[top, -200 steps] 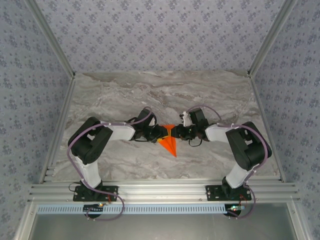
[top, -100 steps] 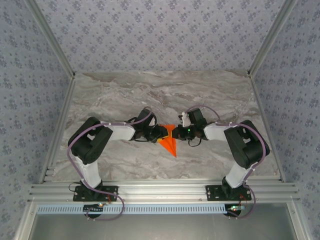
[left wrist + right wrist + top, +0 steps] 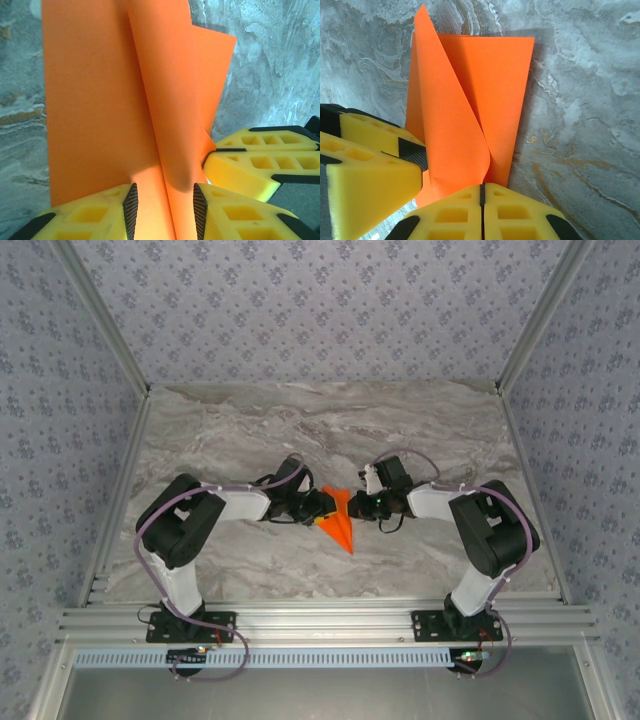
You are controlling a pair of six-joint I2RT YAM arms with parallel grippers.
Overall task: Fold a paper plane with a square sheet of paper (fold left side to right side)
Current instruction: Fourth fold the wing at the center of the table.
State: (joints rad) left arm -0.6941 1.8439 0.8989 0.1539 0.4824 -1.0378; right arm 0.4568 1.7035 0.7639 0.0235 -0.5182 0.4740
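Note:
The orange-red square sheet of paper is folded into a slim pointed paper plane (image 3: 342, 528) at mid-table, tip toward the near edge. My left gripper (image 3: 327, 506) comes at it from the left and my right gripper (image 3: 353, 506) from the right. In the left wrist view the left gripper (image 3: 163, 200) is open. Its pads stand apart on the paper (image 3: 95, 100), either side of a raised flap (image 3: 165, 75). In the right wrist view the right gripper (image 3: 481, 189) is shut, and the curled flap's (image 3: 445, 115) edge runs into its closed tips.
Grey marbled tabletop (image 3: 250, 430) lies free behind and to both sides of the paper. Patterned walls and metal posts (image 3: 120, 480) close in the table. The two grippers nearly touch: a right finger (image 3: 260, 165) shows beside the left jaws, and a left finger (image 3: 370, 165) beside the right.
My right gripper has closed on the paper's flap and edged slightly left toward the left gripper. The left arm and the paper have stayed in place.

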